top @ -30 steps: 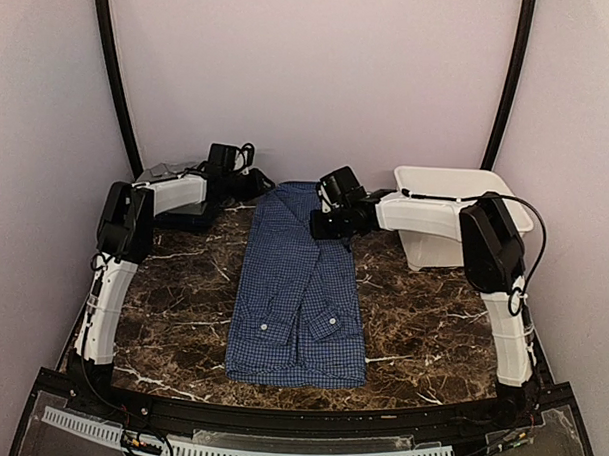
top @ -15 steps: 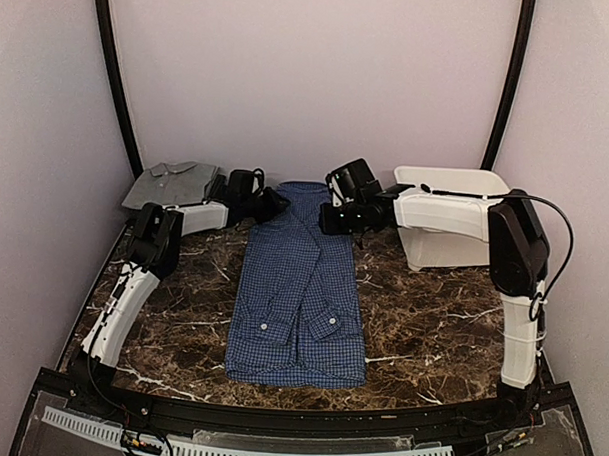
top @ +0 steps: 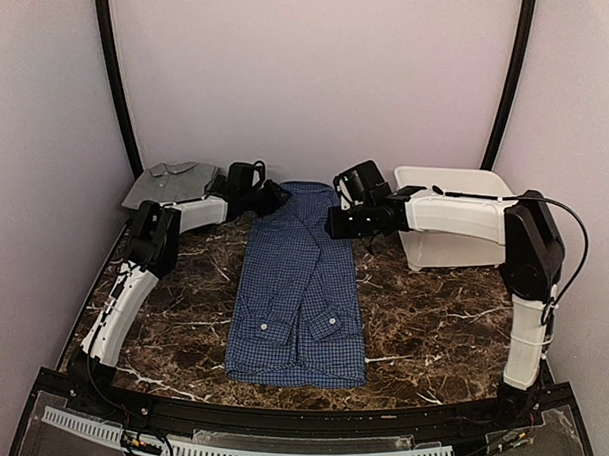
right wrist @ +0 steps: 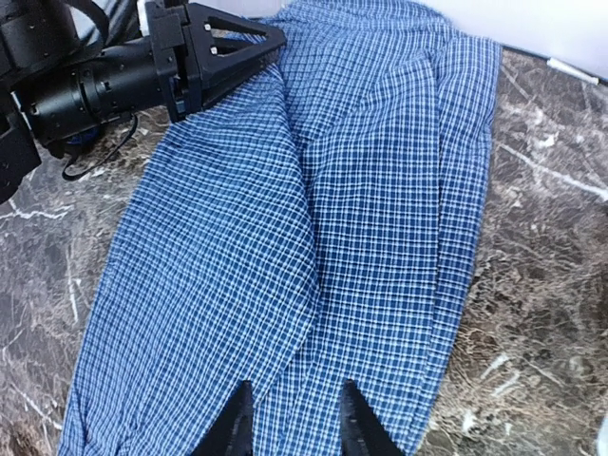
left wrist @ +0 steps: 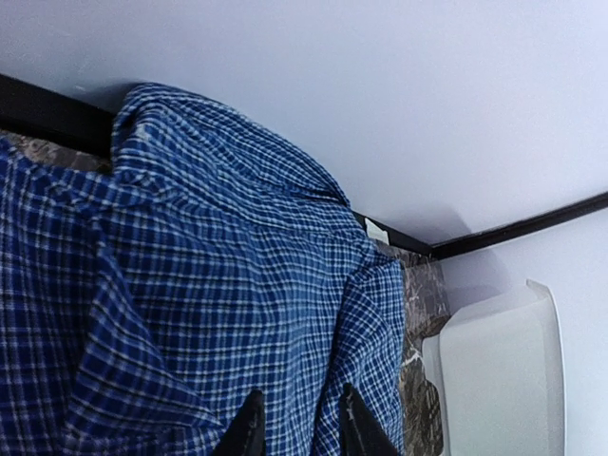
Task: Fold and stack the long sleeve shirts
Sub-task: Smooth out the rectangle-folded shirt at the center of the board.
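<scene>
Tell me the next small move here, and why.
Likely: lower the left pincer and right pincer onto the far corners of the blue shirt and close them. Both hover open at its collar end, holding nothing, and the shirt lies as a long strip, sleeves folded in, not yet folded crosswise.

The spread shirt (top: pixel 300 288) lies lengthwise on the middle of the table (top: pixel 421 322). The folded shirt (top: pixel 171 181) sits beyond its far-left corner, and the tub (top: pixel 454 248) right of its far end (just apart). At that end, the left gripper (top: pixel 276 198) is at its left edge and the right gripper (top: pixel 330 224) over its right.
</scene>
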Tool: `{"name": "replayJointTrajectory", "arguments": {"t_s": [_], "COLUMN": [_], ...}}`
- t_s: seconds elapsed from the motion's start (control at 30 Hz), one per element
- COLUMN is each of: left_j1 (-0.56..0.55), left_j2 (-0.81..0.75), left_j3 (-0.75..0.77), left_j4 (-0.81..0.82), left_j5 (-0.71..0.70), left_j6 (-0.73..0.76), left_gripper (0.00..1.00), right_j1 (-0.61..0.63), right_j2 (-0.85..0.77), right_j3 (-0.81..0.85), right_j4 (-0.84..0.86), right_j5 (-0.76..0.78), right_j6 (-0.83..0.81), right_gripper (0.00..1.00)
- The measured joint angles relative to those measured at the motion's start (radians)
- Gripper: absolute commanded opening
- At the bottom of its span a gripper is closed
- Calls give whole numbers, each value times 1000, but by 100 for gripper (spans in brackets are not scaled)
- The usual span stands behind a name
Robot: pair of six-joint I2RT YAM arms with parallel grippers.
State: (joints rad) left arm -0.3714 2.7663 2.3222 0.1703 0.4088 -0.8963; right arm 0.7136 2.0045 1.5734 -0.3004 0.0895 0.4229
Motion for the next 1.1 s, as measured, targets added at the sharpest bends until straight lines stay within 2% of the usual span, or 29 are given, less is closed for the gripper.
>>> {"name": "replayJointTrajectory", "arguments": {"t_s": [0.1,0.17,0.43,0.67,0.93,1.1], "left_j1": [-8,-14,-27,-56,-152,-185], "left_j2": [-77,-177,-726,-1034,-1274,-1370], "left_j3": [-76,-187,-807,-1247,-1572,-1693], "left_j4": [-20,-30,20,10,-139,-183], "left_j5": [19,31,111,212,271,302], "left_j6": [38,60,106,126,161,170], "left_gripper": [28,28,26,21,16,12], "right_j1": [0,0,1,39,130,155], "right_j2": [-74,-134,-351,-502,-517,-523], "right_j3": [-59,-113,-406,-633,-803,-877], "right_j4": [8,23,92,131,169,202], "right_j5": [-11,-34,-169,-303,-426,-484], "right_j6": [3,10,77,159,216,258], "right_gripper": [36,37,39,38,33,31]}}
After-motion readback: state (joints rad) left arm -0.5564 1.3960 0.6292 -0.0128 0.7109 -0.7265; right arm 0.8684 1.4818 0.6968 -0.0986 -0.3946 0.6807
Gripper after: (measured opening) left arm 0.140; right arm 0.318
